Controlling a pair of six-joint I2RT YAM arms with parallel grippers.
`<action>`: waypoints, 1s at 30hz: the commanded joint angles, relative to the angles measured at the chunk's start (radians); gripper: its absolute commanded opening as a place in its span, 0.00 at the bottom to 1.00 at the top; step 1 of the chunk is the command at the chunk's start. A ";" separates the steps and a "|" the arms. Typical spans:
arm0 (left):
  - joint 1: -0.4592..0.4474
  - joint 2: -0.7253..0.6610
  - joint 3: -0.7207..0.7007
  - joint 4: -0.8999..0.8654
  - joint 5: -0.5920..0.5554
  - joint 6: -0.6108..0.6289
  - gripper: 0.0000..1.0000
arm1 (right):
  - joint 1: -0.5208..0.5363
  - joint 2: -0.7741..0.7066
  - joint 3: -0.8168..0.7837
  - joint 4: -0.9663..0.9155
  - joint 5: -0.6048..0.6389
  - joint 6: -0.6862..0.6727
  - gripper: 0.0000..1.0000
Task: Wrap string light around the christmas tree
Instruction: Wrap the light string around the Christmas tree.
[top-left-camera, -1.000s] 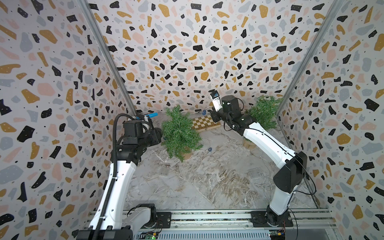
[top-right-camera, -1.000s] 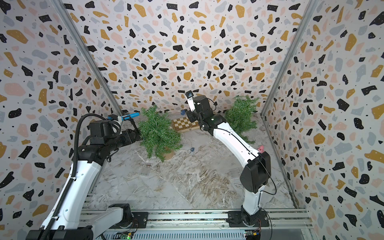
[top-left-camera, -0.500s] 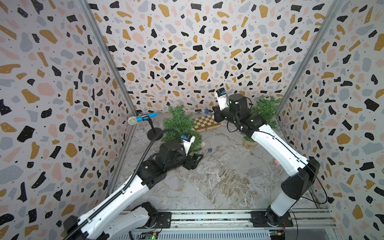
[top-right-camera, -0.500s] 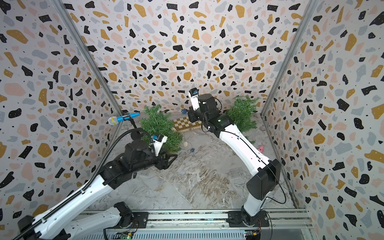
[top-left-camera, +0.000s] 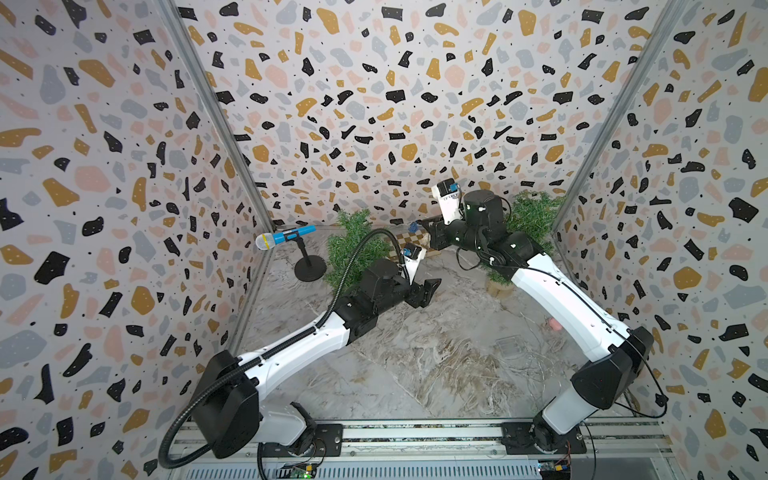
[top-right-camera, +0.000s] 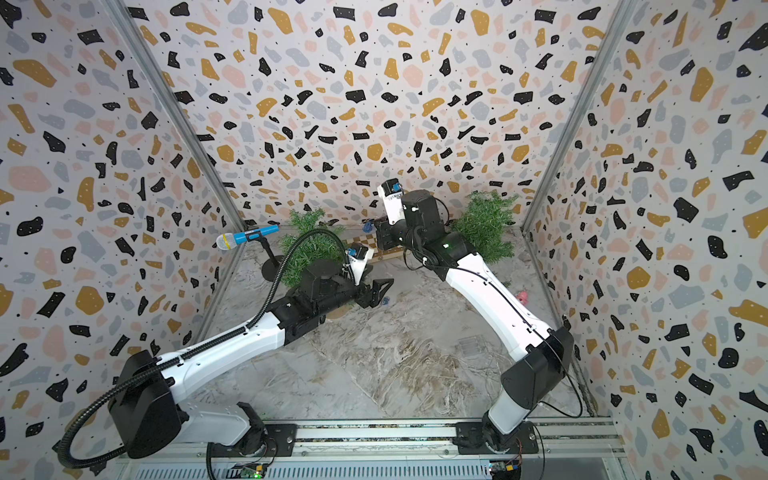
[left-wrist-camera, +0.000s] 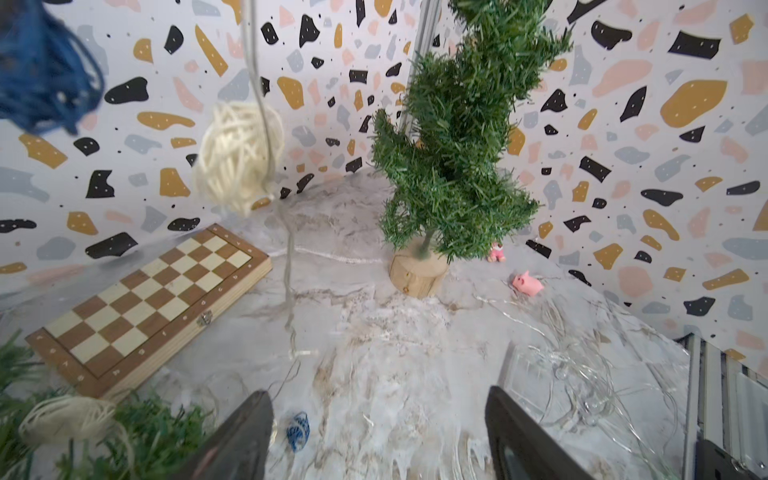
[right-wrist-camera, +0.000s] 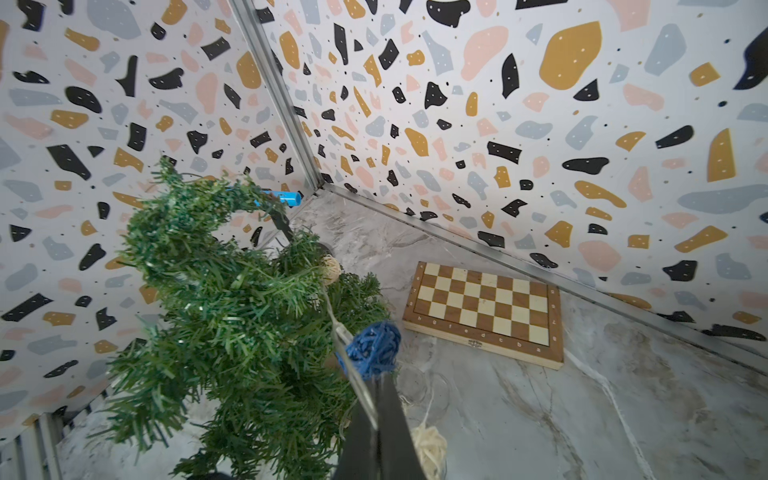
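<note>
The string light is a thin clear wire carrying woven balls. My right gripper (right-wrist-camera: 376, 386) is shut on the wire just below a blue ball (right-wrist-camera: 372, 345) and holds it up beside the left christmas tree (top-left-camera: 357, 249), where the wire and a cream ball (right-wrist-camera: 331, 269) lie in the branches. Another cream ball (left-wrist-camera: 239, 158) hangs from the raised wire. My left gripper (left-wrist-camera: 378, 419) stands open and empty well above the floor in front of that tree, with a small blue ball (left-wrist-camera: 298, 430) lying by one finger. In both top views the grippers (top-left-camera: 428, 291) (top-right-camera: 376, 226) are apart.
A second tree (left-wrist-camera: 457, 145) on a wooden stump stands at the back right. A chessboard (left-wrist-camera: 153, 303) lies between the trees. A blue microphone (top-left-camera: 286, 239) on a stand is at the back left. A pink pig (left-wrist-camera: 527, 284) and a clear box (left-wrist-camera: 536, 374) with loose wire lie right.
My left arm has swung from the tree's left side round to its front, well above the floor, and its jaws have opened wider. The right gripper has risen slightly, still shut.
</note>
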 joint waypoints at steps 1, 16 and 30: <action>0.034 0.067 0.073 0.153 0.036 -0.006 0.75 | 0.001 -0.046 -0.002 0.034 -0.061 0.044 0.00; 0.036 0.093 0.106 0.109 0.103 -0.086 0.00 | -0.010 -0.064 -0.070 0.108 -0.074 0.061 0.10; 0.039 -0.022 0.292 -0.322 0.198 -0.136 0.00 | -0.086 -0.297 -0.379 0.341 -0.151 0.092 0.61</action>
